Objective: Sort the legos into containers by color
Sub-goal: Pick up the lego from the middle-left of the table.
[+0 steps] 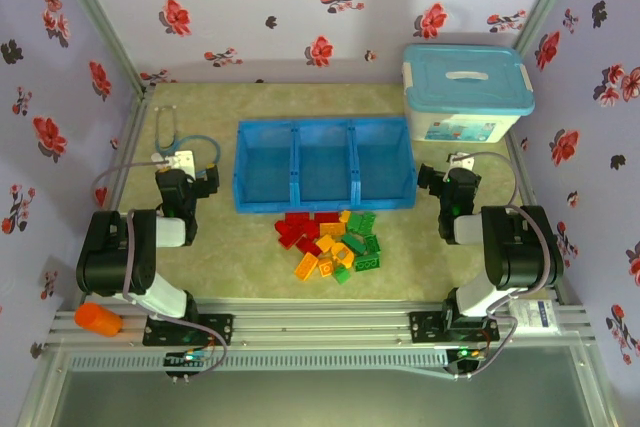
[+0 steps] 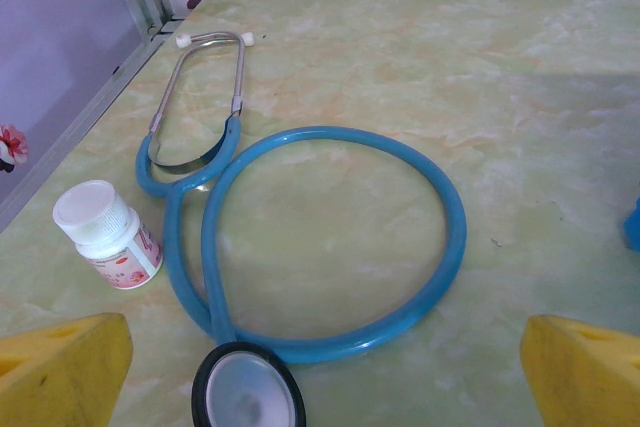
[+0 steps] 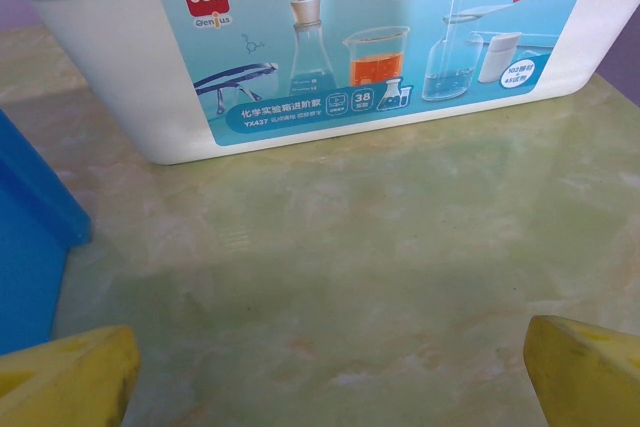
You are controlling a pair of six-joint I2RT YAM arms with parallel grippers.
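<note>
No sorting done: legos [image 1: 330,244] heaped in front of the empty blue tray [image 1: 325,205], left gripper [image 1: 207,180] and right gripper [image 1: 431,183] flanking it, jaws apart, unladen.

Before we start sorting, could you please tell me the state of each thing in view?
Legos: loose mixed pile in front of tray
Tray: empty
Box: closed
Bottle: capped, upright
Stethoscope: lying flat, tube looped
Left tool: open, empty
Right tool: open, empty
</note>
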